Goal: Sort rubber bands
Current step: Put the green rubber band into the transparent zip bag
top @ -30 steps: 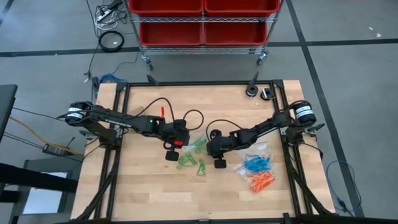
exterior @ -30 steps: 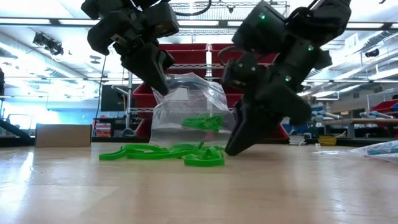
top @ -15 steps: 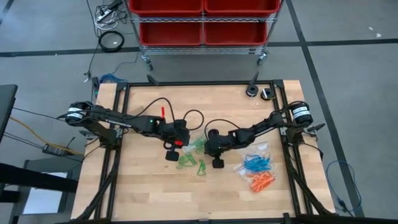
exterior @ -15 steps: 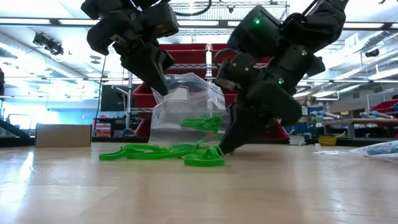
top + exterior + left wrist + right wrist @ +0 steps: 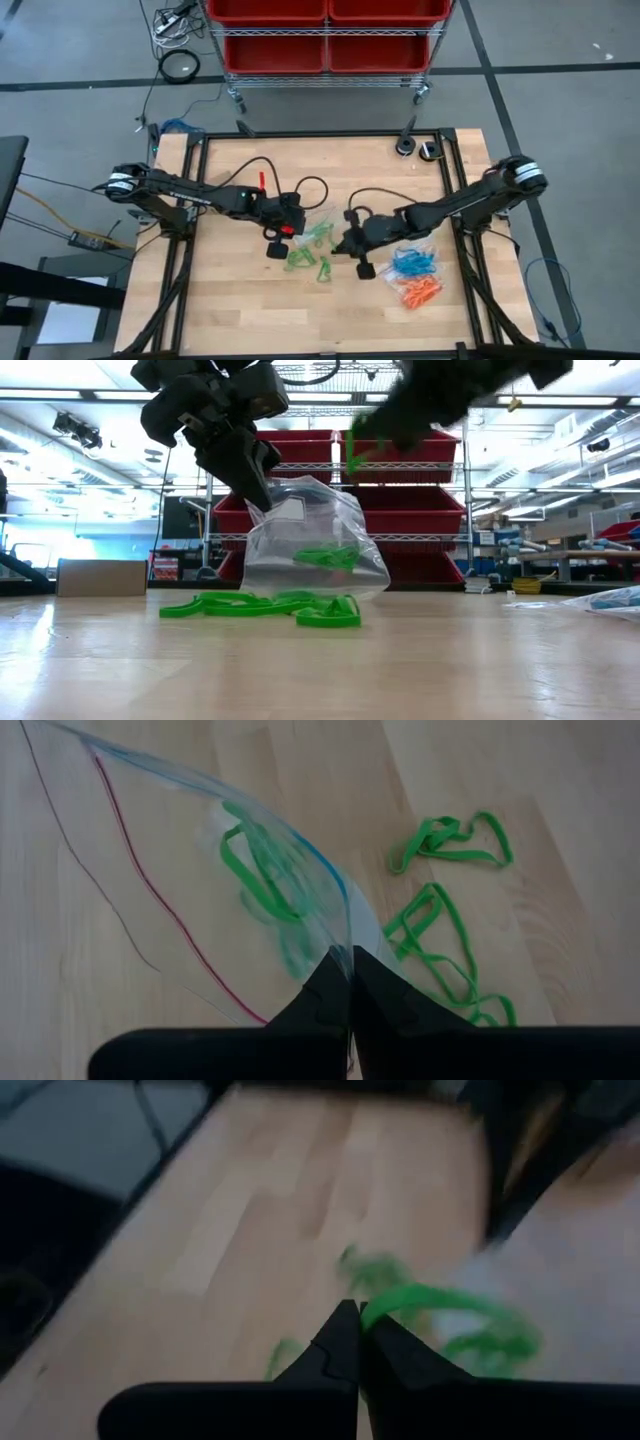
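The green rubber bands are light, floppy loops lying on the table just beside the clear bag; judge them to snag and stretch, so pinch one strand. Your right gripper is closed on one green band, lifted above the pile. Your left gripper is clamped on the bag's edge, holding it up. The wooden table looks smooth; red bins stand behind.

Green rubber bands heaped mid-table (orange/blue apart).
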